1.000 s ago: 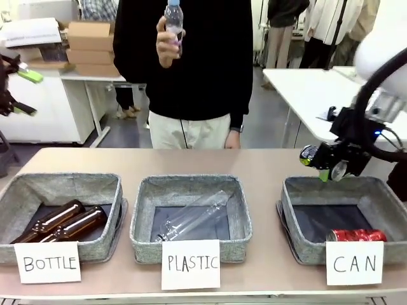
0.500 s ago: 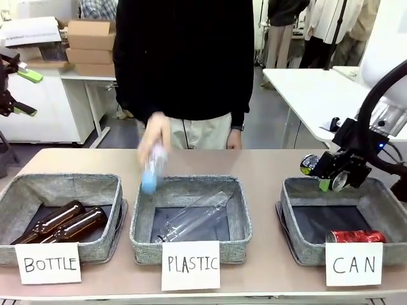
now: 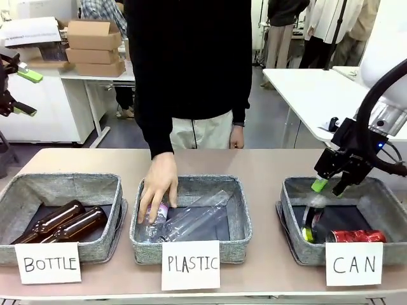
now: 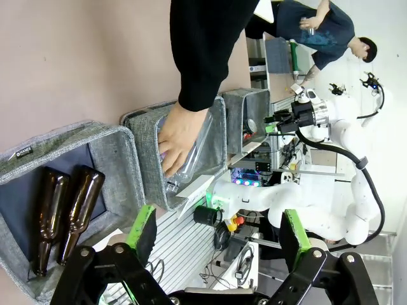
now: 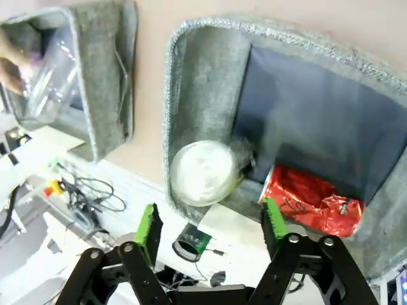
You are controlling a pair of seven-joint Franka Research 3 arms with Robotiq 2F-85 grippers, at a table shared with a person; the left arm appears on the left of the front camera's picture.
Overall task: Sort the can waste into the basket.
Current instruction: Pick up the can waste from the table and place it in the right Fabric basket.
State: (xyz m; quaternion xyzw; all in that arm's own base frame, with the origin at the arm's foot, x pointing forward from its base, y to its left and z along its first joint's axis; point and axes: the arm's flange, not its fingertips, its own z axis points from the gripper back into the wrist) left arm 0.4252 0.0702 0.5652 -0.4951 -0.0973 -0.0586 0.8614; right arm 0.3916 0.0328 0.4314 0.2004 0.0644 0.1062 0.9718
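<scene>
The grey CAN basket point(image 3: 291, 198) stands at the table's right front, and a crushed red can point(image 3: 356, 236) lies by its front wall. A silver and dark can point(image 3: 311, 222), blurred, is free inside the basket at its left wall. Just above the basket's back rim, my right gripper point(image 3: 329, 184) stands open with nothing between its fingers. The right wrist view looks down on the silver can point(image 5: 203, 173) end-on, beyond the open right gripper point(image 5: 211, 227), with the red can point(image 5: 311, 200) beside it in the basket point(image 5: 191, 70). My left gripper point(image 3: 27, 93) hangs open at the far left, also empty point(image 4: 218, 229).
A person's hand point(image 3: 156, 187) holds a clear plastic bottle down in the middle PLASTIC basket point(image 3: 238, 210). The BOTTLE basket point(image 3: 63, 184) at the left holds two brown glass bottles point(image 3: 60, 223). White cards stand along the front edge.
My right gripper has opened and let go of the silver and dark can, which dropped into the CAN basket. The person's hand brought a plastic bottle down into the PLASTIC basket.
</scene>
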